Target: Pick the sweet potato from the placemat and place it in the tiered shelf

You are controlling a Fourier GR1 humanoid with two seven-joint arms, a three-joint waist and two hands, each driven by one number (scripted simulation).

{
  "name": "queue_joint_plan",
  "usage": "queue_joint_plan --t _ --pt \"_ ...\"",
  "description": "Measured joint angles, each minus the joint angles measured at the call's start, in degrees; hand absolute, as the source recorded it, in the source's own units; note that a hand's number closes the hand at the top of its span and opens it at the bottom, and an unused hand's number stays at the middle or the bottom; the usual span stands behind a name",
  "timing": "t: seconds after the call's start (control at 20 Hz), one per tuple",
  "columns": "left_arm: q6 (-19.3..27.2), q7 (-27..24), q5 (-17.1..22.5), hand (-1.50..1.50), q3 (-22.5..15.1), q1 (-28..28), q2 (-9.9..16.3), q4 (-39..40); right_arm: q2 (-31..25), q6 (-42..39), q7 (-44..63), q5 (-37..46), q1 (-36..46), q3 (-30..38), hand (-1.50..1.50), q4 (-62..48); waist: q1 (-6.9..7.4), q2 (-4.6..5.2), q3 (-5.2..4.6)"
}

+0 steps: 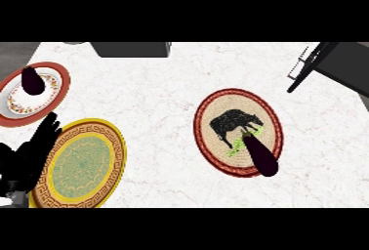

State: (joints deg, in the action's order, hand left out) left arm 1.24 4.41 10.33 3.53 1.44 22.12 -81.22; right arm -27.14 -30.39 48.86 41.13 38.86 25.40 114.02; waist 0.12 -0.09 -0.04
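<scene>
My left hand (32,146) shows only in part: its black fingers rise at the view's left edge, while the palm and forearm run out of view at the lower left. It covers the left rim of the round yellow-and-green plate (83,166), whose lower edge is also cut off. The dark grey box (133,48) at the top of the white marble desk (158,97) is cropped, so I cannot tell what it is. The black-framed tiered shelf (324,61) at the upper right is cut by the edge, its levels unseen. My right hand is nowhere in view.
</scene>
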Motion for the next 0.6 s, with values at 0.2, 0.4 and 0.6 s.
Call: queue_joint_plan --t 0.2,0.4,0.6 --pt "-0.67 -0.68 -0.22 0.0 0.75 0.11 -0.2 0.24 -5.12 -0.77 -0.58 0.85 3.39 -0.02 1.5 -6.12 0.19 0.05 -0.01" --pt "-0.88 1.19 -0.43 0.0 1.01 -0.3 -0.61 -0.62 -8.86 -0.49 -1.7 1.66 6.08 -0.77 1.5 -12.39 0.29 0.09 0.01" --pt "-1.25 0.61 -1.28 0.0 1.2 -0.43 -1.21 -0.37 -11.49 2.18 -3.91 3.42 7.55 -1.65 1.5 -18.63 0.36 0.13 0.0"
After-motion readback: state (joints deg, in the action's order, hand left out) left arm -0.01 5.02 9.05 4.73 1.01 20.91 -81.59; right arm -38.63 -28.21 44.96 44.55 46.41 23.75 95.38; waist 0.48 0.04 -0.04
